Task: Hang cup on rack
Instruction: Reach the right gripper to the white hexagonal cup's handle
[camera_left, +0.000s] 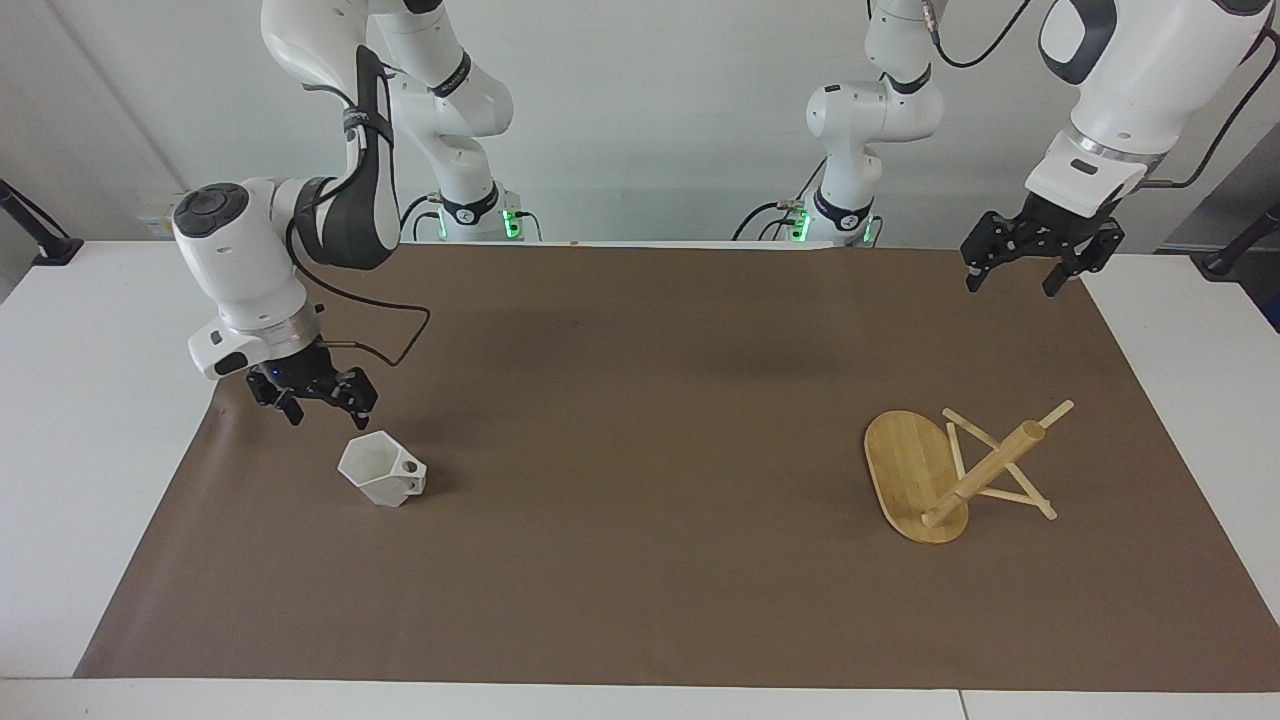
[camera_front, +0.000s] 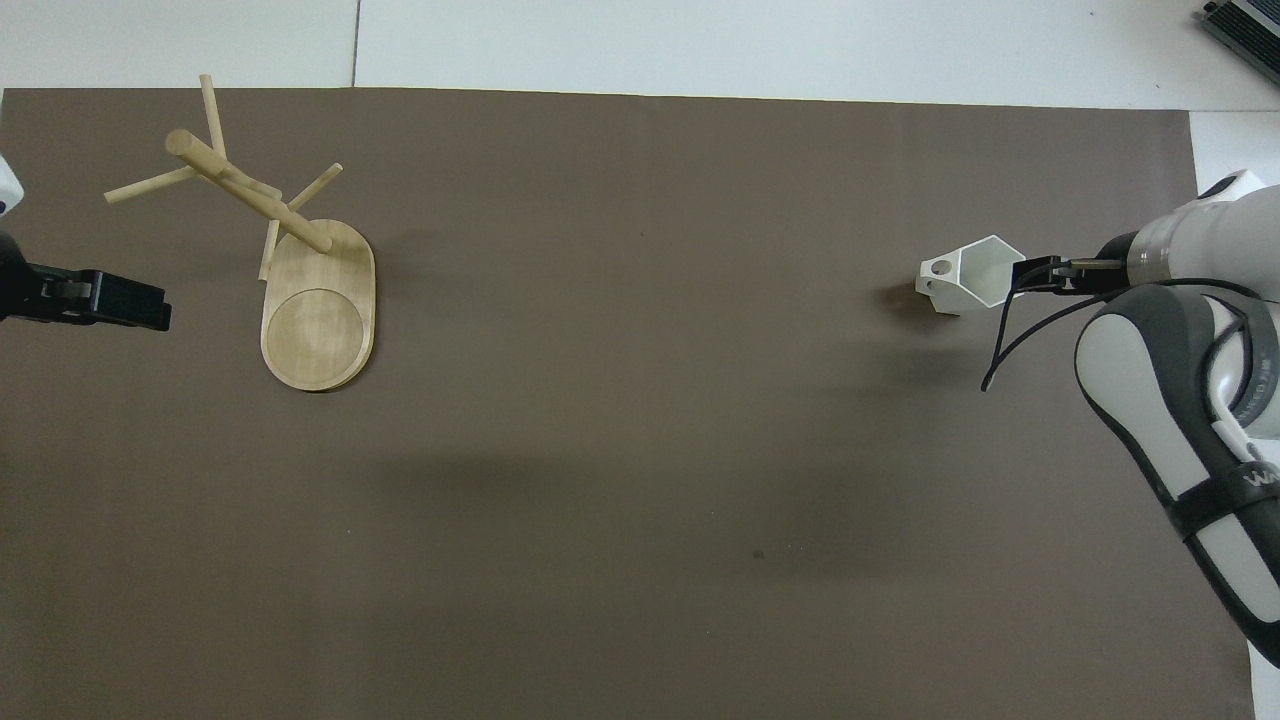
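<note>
Facing view, read across.

Right gripper: hangs low over the brown mat, toward the right arm's end of the table. Fingers spread, nothing between them. It sits just off the cup's rim at about 10 o'clock and is not yet touching.

Cup: white, faceted, standing upright on the mat with its mouth up. The handle with its round hole points to about 3 o'clock in this view. In the overhead view the cup shows the gripper's tip overlapping its rim edge; that is height, not contact.

Rack: toward the left arm's end of the table, well apart from the cup. It stands upright, base flat on the mat, post slanting toward 2 o'clock in this view, pegs clear of the mat.

Left gripper: waits high at the mat's corner, fingers spread, empty.

Step in hand, by my judgement: closing on the cup. To do it well, bring one finger inside the rim and one outside on the wall away from the handle, leaving the hole free for a peg. Descend straight, because a sideways nudge could topple the narrow-footed cup. The rack needs no righting before any hanging.
</note>
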